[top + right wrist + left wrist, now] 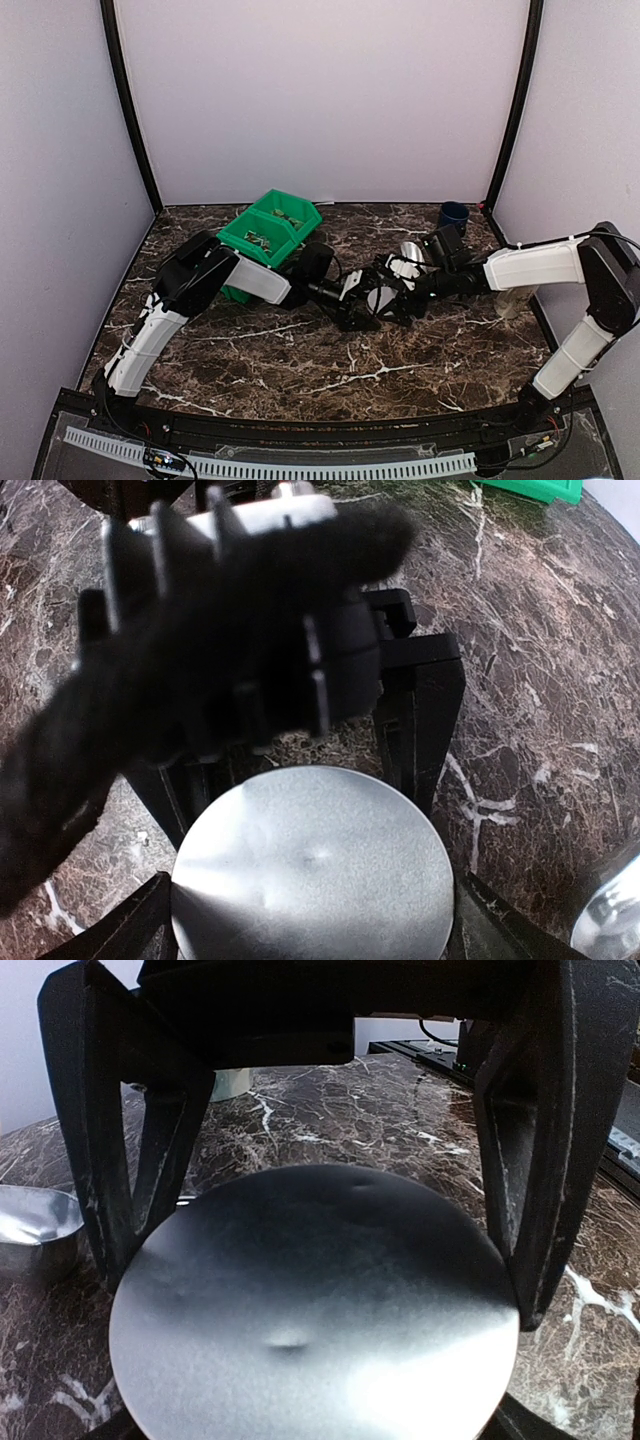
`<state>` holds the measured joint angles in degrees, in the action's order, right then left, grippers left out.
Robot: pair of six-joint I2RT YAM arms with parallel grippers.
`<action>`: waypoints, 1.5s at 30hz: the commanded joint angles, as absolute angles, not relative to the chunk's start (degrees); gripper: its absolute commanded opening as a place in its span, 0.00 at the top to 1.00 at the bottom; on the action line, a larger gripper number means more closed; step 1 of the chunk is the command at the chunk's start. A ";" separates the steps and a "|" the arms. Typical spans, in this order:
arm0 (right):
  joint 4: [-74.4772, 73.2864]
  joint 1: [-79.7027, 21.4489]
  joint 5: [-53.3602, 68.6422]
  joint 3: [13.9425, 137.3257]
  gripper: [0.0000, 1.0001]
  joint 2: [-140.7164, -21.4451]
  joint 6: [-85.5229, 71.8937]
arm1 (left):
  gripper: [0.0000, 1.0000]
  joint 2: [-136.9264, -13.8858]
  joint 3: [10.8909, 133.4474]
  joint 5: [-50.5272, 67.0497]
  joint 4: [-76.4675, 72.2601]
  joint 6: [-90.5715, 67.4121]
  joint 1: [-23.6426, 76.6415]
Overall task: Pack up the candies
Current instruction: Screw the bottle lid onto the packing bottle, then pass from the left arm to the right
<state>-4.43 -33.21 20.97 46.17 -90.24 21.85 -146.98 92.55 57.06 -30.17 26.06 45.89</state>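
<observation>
A flat round whitish lid (378,300) sits between both grippers at the table's middle. It fills the lower middle of the left wrist view (315,1310) and the right wrist view (312,865). My left gripper (362,300) (310,1425) comes from the left, its fingers at the lid's rim. My right gripper (395,298) (312,930) faces it and is closing on the lid's sides. What is under the lid is hidden. The green three-compartment bin (270,232) stands behind the left arm, with small specks inside too small to identify as candies.
A silvery round dish (412,252) (30,1225) (610,920) lies just behind the grippers. A dark blue cup (453,214) stands at the back right. A pale clear jar (510,300) (232,1082) stands under the right forearm. Walls enclose the marble table.
</observation>
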 commanded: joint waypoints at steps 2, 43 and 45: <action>0.56 -32.90 21.26 46.73 0.17 -90.11 17.31 | 0.16 -158.46 86.41 49.60 -17.90 34.64 46.32; 8.74 -42.36 -3.32 37.00 0.15 -81.62 3.47 | 0.01 -149.99 76.40 34.50 -23.55 30.89 45.87; 9.88 -41.99 -2.94 36.54 0.15 -81.56 2.98 | 0.01 -146.73 72.55 34.38 -26.87 29.02 44.94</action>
<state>6.59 -42.70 -3.92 37.50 -83.59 2.72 -141.95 84.01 44.42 -37.10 21.82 45.67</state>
